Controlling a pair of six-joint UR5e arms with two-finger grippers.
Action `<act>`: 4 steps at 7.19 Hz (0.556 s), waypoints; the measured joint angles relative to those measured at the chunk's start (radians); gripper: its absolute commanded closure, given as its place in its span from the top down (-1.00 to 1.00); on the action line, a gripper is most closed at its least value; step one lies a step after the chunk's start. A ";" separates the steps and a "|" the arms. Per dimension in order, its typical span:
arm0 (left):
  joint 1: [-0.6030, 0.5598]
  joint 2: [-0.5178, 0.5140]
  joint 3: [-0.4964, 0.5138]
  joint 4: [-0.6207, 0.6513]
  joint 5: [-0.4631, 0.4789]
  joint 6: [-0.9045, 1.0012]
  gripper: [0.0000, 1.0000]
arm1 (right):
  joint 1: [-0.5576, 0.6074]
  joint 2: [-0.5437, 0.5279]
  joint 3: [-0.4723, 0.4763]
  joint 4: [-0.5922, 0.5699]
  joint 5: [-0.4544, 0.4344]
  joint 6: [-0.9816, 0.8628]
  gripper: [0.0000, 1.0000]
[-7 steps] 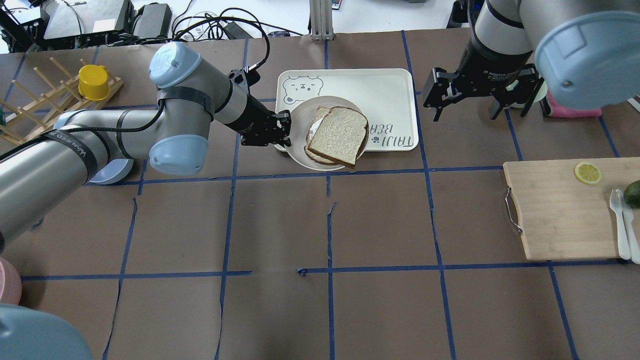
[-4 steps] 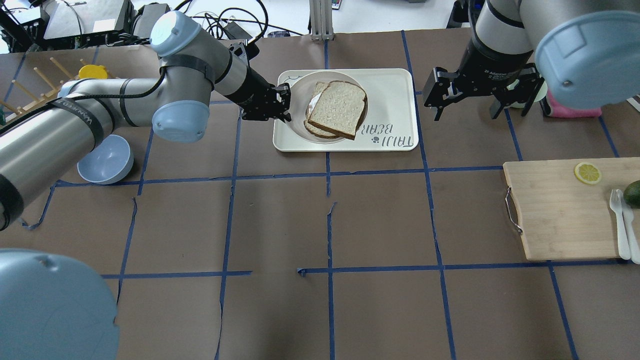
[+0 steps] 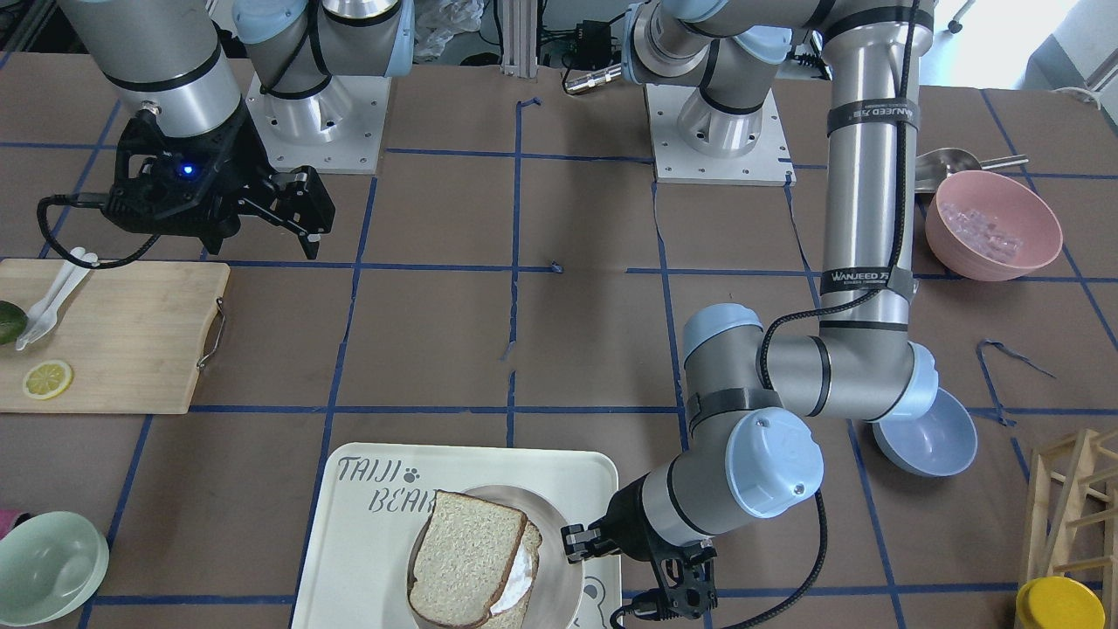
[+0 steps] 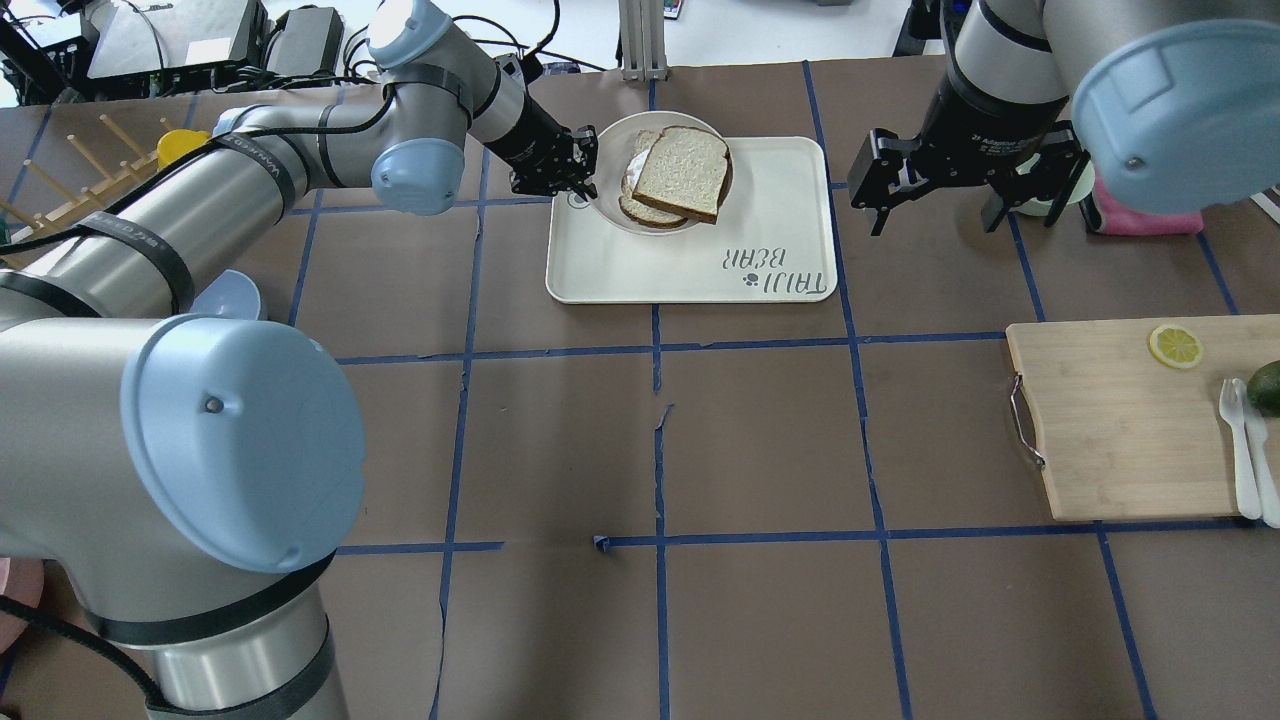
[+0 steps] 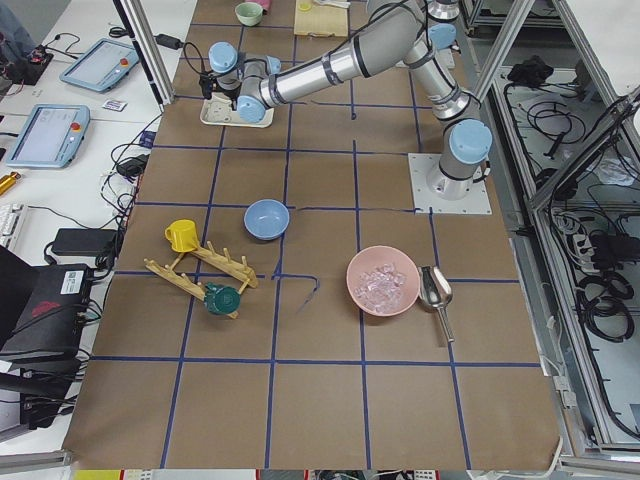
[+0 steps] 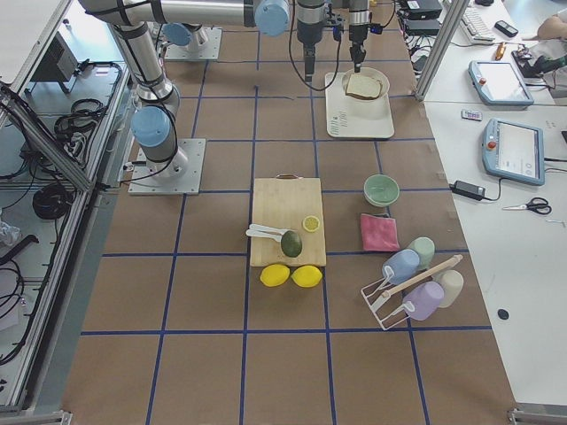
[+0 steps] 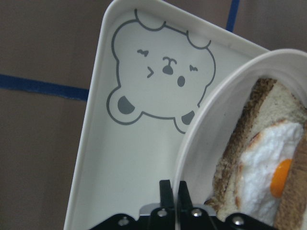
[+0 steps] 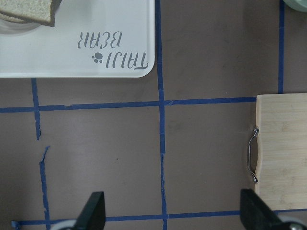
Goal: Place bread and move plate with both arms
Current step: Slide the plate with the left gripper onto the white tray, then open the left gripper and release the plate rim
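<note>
The off-white plate (image 4: 604,196) sits over the tray's far left corner, its rim reaching past the tray's far edge. The plain bread (image 4: 683,173) lies on top of an egg-bearing slice (image 4: 634,172) on the plate. My left gripper (image 4: 572,168) is shut on the plate's left rim. In the left wrist view the fingertips (image 7: 166,190) pinch the rim (image 7: 201,129), with the egg slice (image 7: 268,167) beside them. My right gripper (image 4: 935,212) hangs open and empty to the right of the tray. The front-facing view shows the plate (image 3: 559,563), the bread (image 3: 467,555) and the left gripper (image 3: 576,543).
The cream "TAIJI BEAR" tray (image 4: 700,265) lies at the far middle. A wooden cutting board (image 4: 1110,430) with a lemon slice, avocado and cutlery lies at the right. A blue bowl (image 3: 926,432), a pink bowl (image 3: 991,223) and a rack with a yellow cup (image 3: 1061,603) stand on the left side.
My left arm has carried the plate with the bread from the tray's near edge across to its far left corner. The right gripper has stayed open and still.
</note>
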 measured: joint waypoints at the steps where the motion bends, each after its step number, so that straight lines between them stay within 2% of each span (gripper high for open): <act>1: -0.005 -0.015 0.009 0.001 0.000 -0.002 -1.00 | -0.002 -0.005 -0.002 0.001 -0.002 -0.001 1.00; 2: -0.008 -0.021 0.005 0.003 0.000 -0.001 -1.00 | -0.003 -0.024 -0.015 0.000 -0.005 0.004 1.00; 3: -0.011 -0.023 -0.011 0.006 0.000 -0.001 -0.63 | -0.001 -0.043 -0.025 0.001 -0.007 0.011 1.00; 4: -0.011 -0.024 -0.028 0.010 0.000 0.000 0.61 | 0.000 -0.045 -0.024 0.019 -0.007 0.013 1.00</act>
